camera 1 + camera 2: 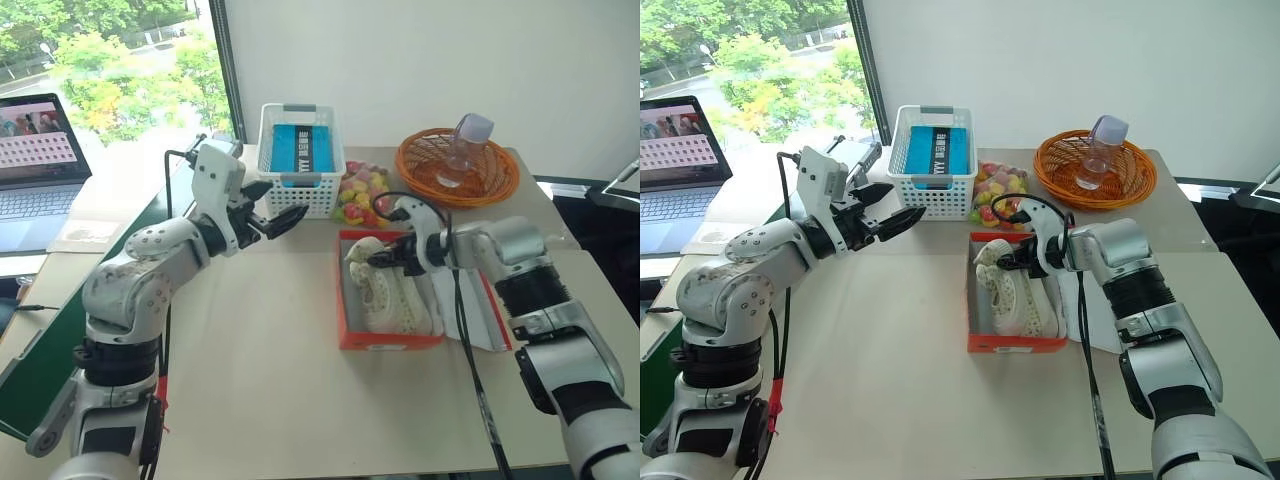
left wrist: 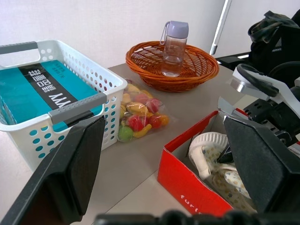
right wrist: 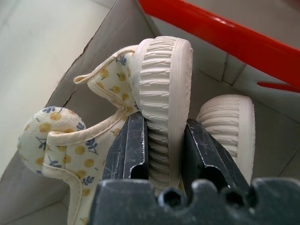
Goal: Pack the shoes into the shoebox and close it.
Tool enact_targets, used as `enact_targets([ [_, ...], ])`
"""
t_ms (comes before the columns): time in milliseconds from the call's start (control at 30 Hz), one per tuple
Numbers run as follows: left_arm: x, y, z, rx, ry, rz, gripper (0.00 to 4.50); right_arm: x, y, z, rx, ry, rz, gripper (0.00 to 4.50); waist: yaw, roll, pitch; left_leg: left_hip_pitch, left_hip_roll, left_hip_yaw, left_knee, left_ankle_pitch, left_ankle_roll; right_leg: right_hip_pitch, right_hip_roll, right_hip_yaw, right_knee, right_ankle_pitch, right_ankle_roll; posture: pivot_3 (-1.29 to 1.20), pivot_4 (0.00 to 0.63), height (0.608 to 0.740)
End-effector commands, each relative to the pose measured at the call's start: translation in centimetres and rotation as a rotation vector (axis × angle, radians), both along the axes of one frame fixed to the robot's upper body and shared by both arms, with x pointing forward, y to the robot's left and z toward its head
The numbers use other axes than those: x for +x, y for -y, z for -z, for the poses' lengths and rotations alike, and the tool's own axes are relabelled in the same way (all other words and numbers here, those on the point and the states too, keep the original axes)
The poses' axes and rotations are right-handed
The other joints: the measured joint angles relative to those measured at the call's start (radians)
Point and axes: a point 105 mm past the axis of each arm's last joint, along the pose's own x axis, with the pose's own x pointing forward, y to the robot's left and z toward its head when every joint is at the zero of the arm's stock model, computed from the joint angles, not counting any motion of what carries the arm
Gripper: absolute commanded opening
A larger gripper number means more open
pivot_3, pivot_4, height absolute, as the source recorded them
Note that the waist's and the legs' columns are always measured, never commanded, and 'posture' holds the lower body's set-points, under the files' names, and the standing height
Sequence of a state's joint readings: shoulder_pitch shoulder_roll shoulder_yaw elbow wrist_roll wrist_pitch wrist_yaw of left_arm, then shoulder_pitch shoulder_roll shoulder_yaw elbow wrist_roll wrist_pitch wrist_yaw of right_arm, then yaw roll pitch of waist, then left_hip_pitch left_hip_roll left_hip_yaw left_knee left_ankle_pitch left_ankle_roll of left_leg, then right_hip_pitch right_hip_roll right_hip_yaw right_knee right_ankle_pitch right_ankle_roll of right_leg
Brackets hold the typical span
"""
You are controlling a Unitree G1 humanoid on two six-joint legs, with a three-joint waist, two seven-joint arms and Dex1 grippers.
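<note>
Shoes [image 1: 392, 290], small and cream-white, are lying inside the open shoebox [image 1: 345, 315], and we are seeing one of them pinched at its ribbed sole [image 3: 161, 77] by the right gripper [image 1: 382, 257]. In the right wrist view its two black fingers [image 3: 131, 147] are pressing on either side of that sole, so the gripper is clamped on the shoe, heel end raised at the far end of the box. The second shoe's sole [image 3: 229, 124] is sitting just beside it, deeper in the box. The shoe lining [image 3: 70, 136] is showing a print of small yellow fruit and blue leaves.

The shoebox is red-orange outside and white inside, and it is resting on the beige table [image 1: 260, 380] a little right of centre. A white flap [image 1: 478, 310] is lying flat on the table along the box's right side.

We are seeing the left gripper [image 1: 275, 222] hovering above the table to the left of the box, its fingers spread wide apart and holding nothing.

Behind the box, a bag of colourful toy fruit [image 1: 360, 195] is lying beside a white slatted basket [image 1: 300, 190] holding a teal packet [image 1: 302, 150]. Farther right, an orange wicker basket [image 1: 485, 180] is holding a clear bottle [image 1: 462, 150]. A laptop [image 1: 35, 165] is standing open at the far left.
</note>
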State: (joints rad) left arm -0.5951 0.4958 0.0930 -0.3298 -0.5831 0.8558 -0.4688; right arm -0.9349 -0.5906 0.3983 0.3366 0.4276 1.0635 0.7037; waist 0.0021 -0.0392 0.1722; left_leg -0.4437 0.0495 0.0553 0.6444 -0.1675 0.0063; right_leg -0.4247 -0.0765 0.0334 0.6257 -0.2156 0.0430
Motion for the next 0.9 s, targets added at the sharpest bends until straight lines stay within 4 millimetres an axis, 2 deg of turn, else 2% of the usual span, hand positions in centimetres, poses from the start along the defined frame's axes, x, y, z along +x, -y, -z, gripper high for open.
enact_targets([
  [33,-0.5,0.5,-0.8,0.007,0.056,0.008,4.28,-1.8,1.4,4.1,-0.174,-0.097,-0.042,0.57,0.007,0.000,0.000,0.000,0.000,0.000,0.000,0.000,0.000,0.000,0.000,0.000,0.000,0.000,0.000,0.00,0.150,0.740],
  [367,-0.7,1.1,-0.5,0.022,0.058,0.025,4.28,-3.4,0.7,6.9,-0.326,-0.096,-0.102,0.57,0.013,-0.003,-0.002,0.002,0.000,0.000,0.000,0.000,0.000,0.002,0.000,-0.001,0.000,0.000,0.000,0.00,0.150,0.740],
  [500,-0.7,1.6,-0.5,0.021,0.061,0.039,4.28,-3.8,2.1,9.7,-0.474,-0.068,-0.111,0.57,0.018,-0.008,-0.012,0.002,0.000,0.000,0.000,0.000,0.000,0.002,-0.001,-0.001,0.000,-0.001,0.000,0.00,0.150,0.740],
  [600,-0.6,1.6,-0.3,0.054,0.071,0.040,4.28,-4.4,3.0,11.9,-0.464,-0.119,-0.042,0.57,0.025,-0.013,-0.025,0.002,-0.001,-0.001,0.000,0.000,0.000,0.003,-0.001,-0.001,-0.001,-0.001,0.000,0.00,0.150,0.740],
  [633,-0.5,1.5,-0.3,0.059,0.071,0.038,4.28,-4.8,2.6,12.2,-0.404,-0.159,-0.013,0.57,0.026,-0.015,-0.029,0.003,-0.001,-0.001,0.000,-0.001,0.000,0.004,-0.001,-0.001,-0.001,-0.002,-0.001,0.00,0.150,0.740],
  [733,-0.4,1.2,-0.3,0.067,0.074,0.034,4.28,-4.8,1.5,11.6,-0.280,-0.197,0.046,0.57,0.029,-0.020,-0.036,0.007,0.000,-0.001,0.000,-0.001,0.000,0.006,-0.001,-0.001,-0.001,-0.005,-0.005,0.00,0.150,0.740],
  [867,-0.2,1.4,-0.4,0.070,0.078,0.043,4.28,-3.9,0.5,9.4,-0.187,-0.168,0.082,0.57,0.027,-0.020,-0.037,0.010,0.000,-0.001,0.000,-0.003,-0.004,0.007,-0.001,-0.001,0.000,-0.007,-0.009,0.00,0.150,0.740],
  [900,-0.2,1.5,-0.4,0.070,0.079,0.048,4.28,-3.7,0.4,8.9,-0.166,-0.174,0.099,1.05,0.026,-0.020,-0.037,0.010,0.000,-0.001,0.000,-0.003,-0.004,0.007,-0.001,-0.001,0.000,-0.007,-0.009,0.00,0.150,0.740],
])
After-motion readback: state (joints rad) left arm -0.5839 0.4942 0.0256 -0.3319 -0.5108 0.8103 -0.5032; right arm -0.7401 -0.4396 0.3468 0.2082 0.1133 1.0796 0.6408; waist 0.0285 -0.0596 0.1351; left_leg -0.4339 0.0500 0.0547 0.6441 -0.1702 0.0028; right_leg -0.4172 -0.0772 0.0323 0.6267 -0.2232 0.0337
